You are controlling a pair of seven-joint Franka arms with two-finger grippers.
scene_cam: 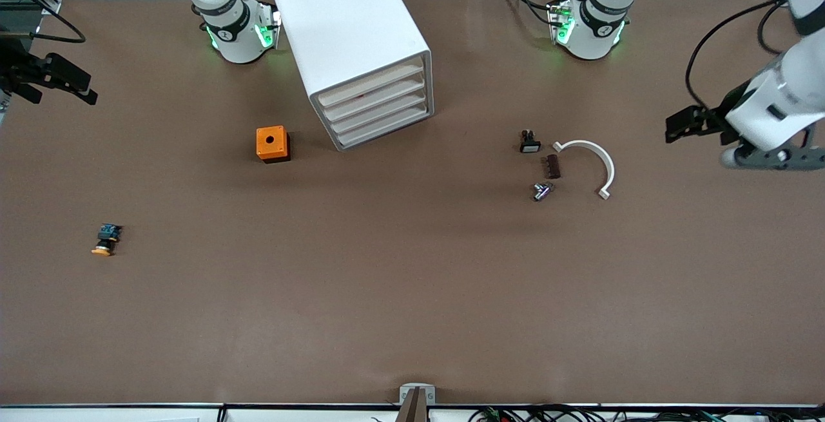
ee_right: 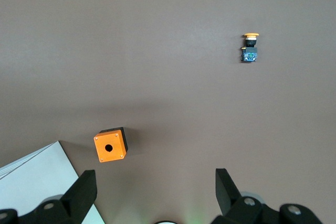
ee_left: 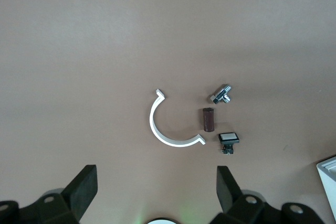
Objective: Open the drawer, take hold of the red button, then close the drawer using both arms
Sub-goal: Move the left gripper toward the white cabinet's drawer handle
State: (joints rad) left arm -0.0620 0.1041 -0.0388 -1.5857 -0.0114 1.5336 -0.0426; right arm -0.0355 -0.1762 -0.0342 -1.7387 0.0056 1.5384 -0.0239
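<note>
The white cabinet (scene_cam: 351, 29) stands between the two arm bases, and its corner shows in the right wrist view (ee_right: 31, 182). Its top drawer (scene_cam: 372, 84) is shut, level with the three below it. The button is in view. My left gripper (scene_cam: 673, 127) hangs open and empty over the left arm's end of the table; in the left wrist view (ee_left: 156, 184) only bare table lies between its fingers. My right gripper (scene_cam: 80, 87) hangs open and empty over the right arm's end, again (ee_right: 155, 184) with bare table between its fingers.
An orange box with a hole (scene_cam: 271, 143) sits beside the cabinet. A yellow-capped button (scene_cam: 106, 239) lies toward the right arm's end. Toward the left arm's end lie a white C-shaped ring (scene_cam: 596, 161), a brown cylinder (scene_cam: 553, 165), a chrome fitting (scene_cam: 543, 191) and a small square switch (scene_cam: 529, 142).
</note>
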